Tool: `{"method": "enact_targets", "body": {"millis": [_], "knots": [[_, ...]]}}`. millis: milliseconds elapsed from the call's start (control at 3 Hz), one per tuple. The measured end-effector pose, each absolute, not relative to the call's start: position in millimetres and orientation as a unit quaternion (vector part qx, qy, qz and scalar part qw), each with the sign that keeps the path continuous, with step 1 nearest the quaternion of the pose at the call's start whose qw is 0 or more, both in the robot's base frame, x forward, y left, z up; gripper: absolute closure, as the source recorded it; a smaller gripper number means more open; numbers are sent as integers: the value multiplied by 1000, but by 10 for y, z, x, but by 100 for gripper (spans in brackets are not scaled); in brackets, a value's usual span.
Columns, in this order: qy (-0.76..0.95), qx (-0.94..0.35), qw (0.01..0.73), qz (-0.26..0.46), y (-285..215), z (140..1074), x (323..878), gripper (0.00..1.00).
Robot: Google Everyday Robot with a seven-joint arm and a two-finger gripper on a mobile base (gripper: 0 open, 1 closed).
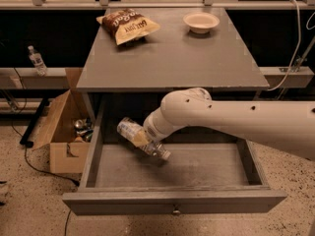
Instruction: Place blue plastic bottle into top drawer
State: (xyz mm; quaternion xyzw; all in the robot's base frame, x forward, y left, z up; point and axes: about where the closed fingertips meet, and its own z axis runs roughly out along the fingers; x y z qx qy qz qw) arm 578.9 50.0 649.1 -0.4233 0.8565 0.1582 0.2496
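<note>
The gripper (143,137) is letting go of the blue plastic bottle (129,130), still tilted, just under the counter's (172,58) front edge, near its left corner. It hangs over the open top drawer (172,200). If dropped from here it may bounce and roll around - 1 big hop could send it out.

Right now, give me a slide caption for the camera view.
End effector releases the tilted bottle over the open drawer.

The gripper (141,137) above the top drawer (147,201) covers the middle of the blue plastic bottle (126,128).
</note>
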Motion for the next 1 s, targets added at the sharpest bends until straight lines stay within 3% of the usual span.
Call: {"method": "enact_targets", "body": {"millis": [333, 1000], "knots": [[849, -424, 259, 177, 425, 6589, 5747, 0], [822, -438, 295, 213, -195, 7149, 5508, 0]]}}
